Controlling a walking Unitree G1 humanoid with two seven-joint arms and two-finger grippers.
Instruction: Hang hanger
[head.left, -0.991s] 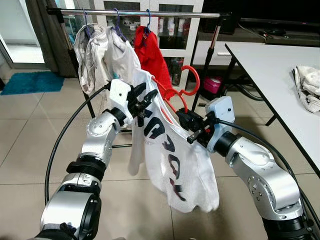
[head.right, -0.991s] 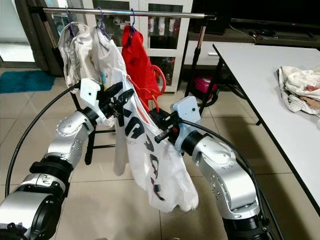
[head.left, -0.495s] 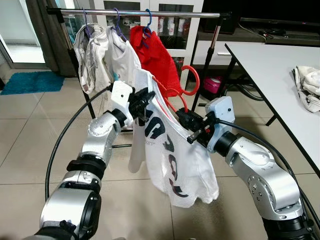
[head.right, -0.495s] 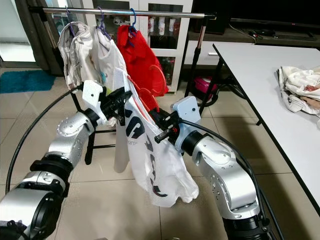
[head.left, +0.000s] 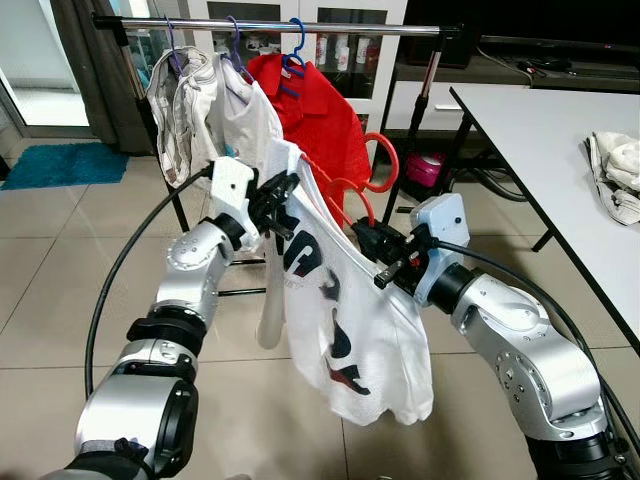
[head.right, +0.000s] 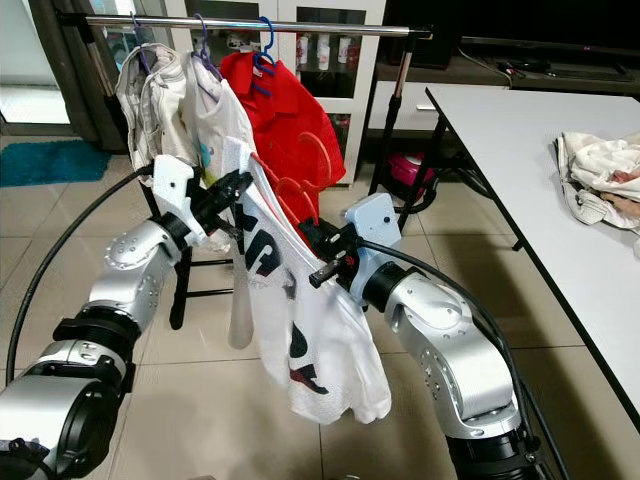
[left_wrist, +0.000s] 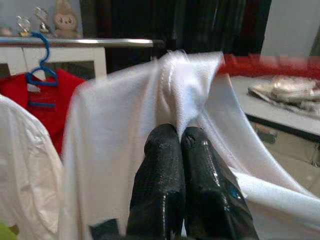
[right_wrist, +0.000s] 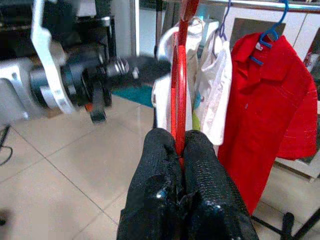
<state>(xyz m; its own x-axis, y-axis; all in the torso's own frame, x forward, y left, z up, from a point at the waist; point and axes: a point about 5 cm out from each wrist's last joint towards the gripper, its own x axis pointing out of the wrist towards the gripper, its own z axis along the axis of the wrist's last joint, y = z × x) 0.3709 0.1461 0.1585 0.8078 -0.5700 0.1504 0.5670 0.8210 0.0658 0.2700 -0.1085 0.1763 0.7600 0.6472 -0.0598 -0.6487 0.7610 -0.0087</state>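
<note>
A white T-shirt (head.left: 345, 320) with dark lettering hangs on a red hanger (head.left: 383, 160) held between my two arms, in front of the clothes rail (head.left: 300, 28). My right gripper (head.left: 362, 235) is shut on the red hanger (right_wrist: 179, 90), its hook rising above the shirt, below the rail. My left gripper (head.left: 282, 192) is shut on the shirt's upper edge (left_wrist: 185, 85). A red shirt (head.left: 325, 110) on a blue hanger (head.left: 291, 50) hangs on the rail just behind.
Two pale garments (head.left: 200, 100) hang on the rail's left part. A white table (head.left: 560, 140) with crumpled cloth (head.left: 618, 175) stands at the right. A blue mat (head.left: 60, 165) lies on the tiled floor at the left. A cabinet (head.left: 340, 70) stands behind the rail.
The left gripper has shifted a little left with the shirt's edge, and the shirt now hangs straighter. The red shirt on the rail has swung. The right gripper holds still.
</note>
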